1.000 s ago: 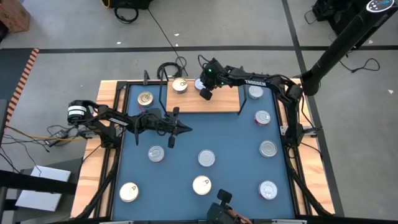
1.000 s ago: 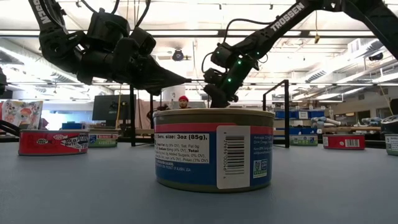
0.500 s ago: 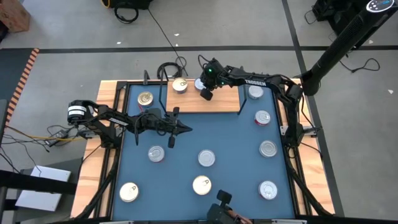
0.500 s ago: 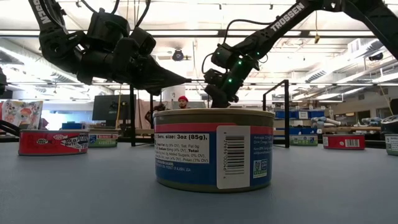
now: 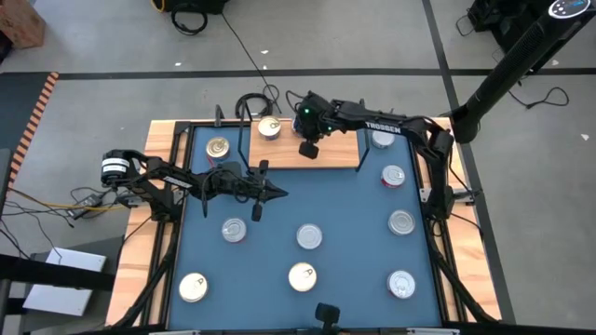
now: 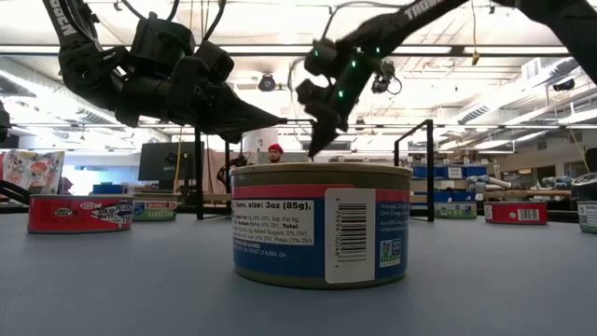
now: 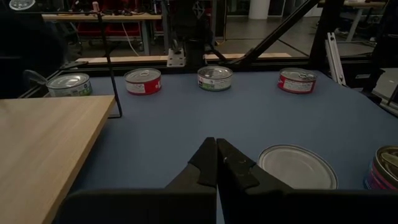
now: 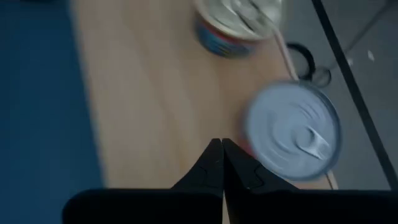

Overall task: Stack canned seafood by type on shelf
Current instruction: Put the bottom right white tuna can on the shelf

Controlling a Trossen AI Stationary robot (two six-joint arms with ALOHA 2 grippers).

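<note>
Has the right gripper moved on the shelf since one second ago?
Yes. In the high view the right gripper, shut, has shifted slightly toward the near edge of the shelf.

table: blue top, light-wood border at sides | floor: grey concrete with dark seams | cables: black, coiled behind table's far edge | cardboard box: far-left floor corner | person: red cap, far back in room

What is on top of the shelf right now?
Two cans sit on the shelf: a gold-topped can and a silver-topped can. In the high view, the shut right gripper covers the silver one.
</note>
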